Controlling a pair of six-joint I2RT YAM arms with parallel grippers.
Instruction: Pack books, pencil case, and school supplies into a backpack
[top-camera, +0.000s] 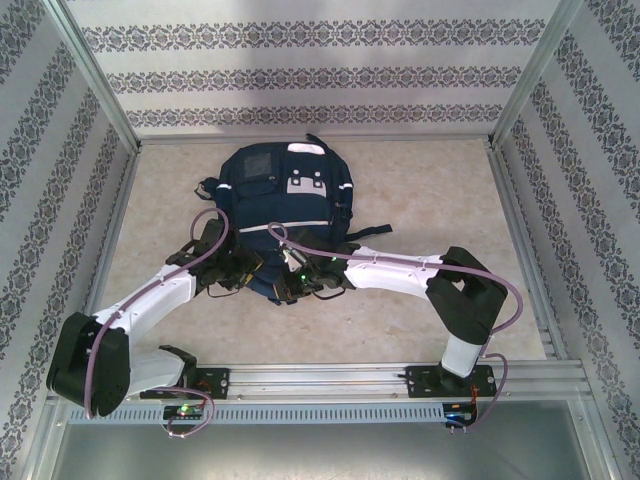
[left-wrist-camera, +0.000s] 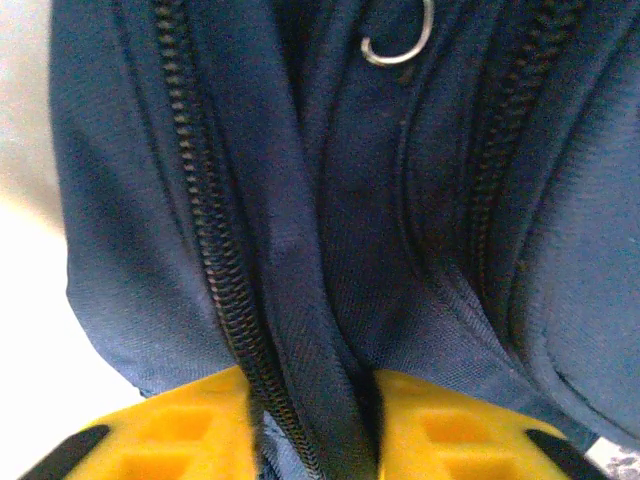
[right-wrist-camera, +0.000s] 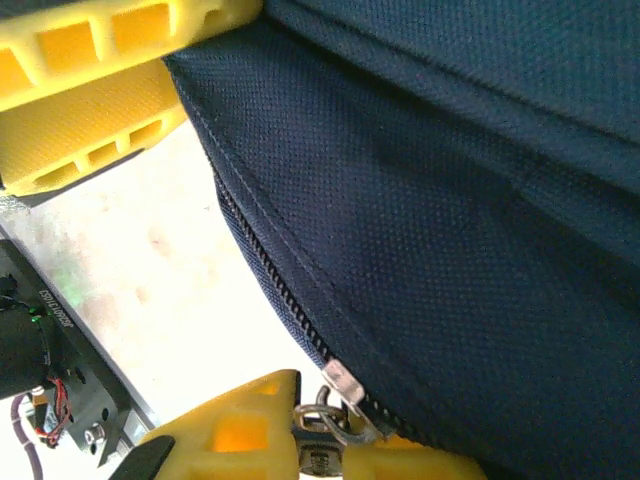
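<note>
Backpack (top-camera: 287, 195), navy, lies flat on the table (top-camera: 440, 200), centre and toward the far side. Both arms reach to its near end.

Left gripper (left-wrist-camera: 315, 405): yellow fingers (left-wrist-camera: 190, 430) part open, closing on a raised fold of navy fabric that carries a zipper (left-wrist-camera: 210, 270). The fabric touches both fingers.

Right gripper (right-wrist-camera: 320, 450): closed tight on the metal zipper pull (right-wrist-camera: 335, 395) at the lower seam, with pale tabletop just beside.

Farther up the fabric, a small metal ring (left-wrist-camera: 400, 45). Beyond that, white and grey patches (top-camera: 305, 185) on the upper face. Patterned wall (top-camera: 300, 80) behind.
</note>
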